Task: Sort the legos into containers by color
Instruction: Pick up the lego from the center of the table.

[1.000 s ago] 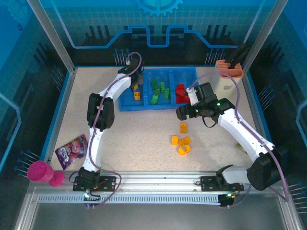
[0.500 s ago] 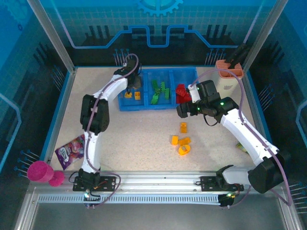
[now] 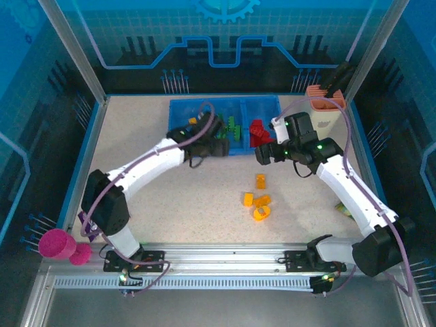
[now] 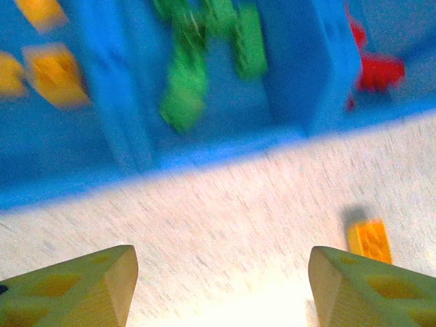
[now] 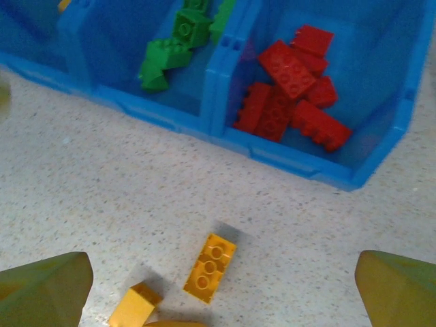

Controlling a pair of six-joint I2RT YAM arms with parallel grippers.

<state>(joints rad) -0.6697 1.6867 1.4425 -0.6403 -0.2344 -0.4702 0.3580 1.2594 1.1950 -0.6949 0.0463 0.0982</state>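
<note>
Shallow blue plastic three-compartment tray (image 3: 182,148) sits at the far edge of the table (image 3: 170,197). Orange-yellow studded bricks (image 4: 54,75) are in its left compartment, green bricks (image 5: 174,48) in the middle, red bricks (image 5: 293,88) in the right. Several loose orange-yellow bricks (image 3: 257,201) lie mid-table, nearer the right edge. Left gripper (image 4: 221,272) is over the tray's near wall, fingers apart, empty. Right gripper (image 5: 221,296) has its jaws wide and empty, over a loose brick.

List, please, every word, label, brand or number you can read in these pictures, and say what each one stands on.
No text here can be read.
Purple snack packet: mostly hidden under the left arm, and its print is too small to read.
Orange brick: the studs show no legible mark.
Gear emblem on the back wall: a picture with no lettering.
</note>
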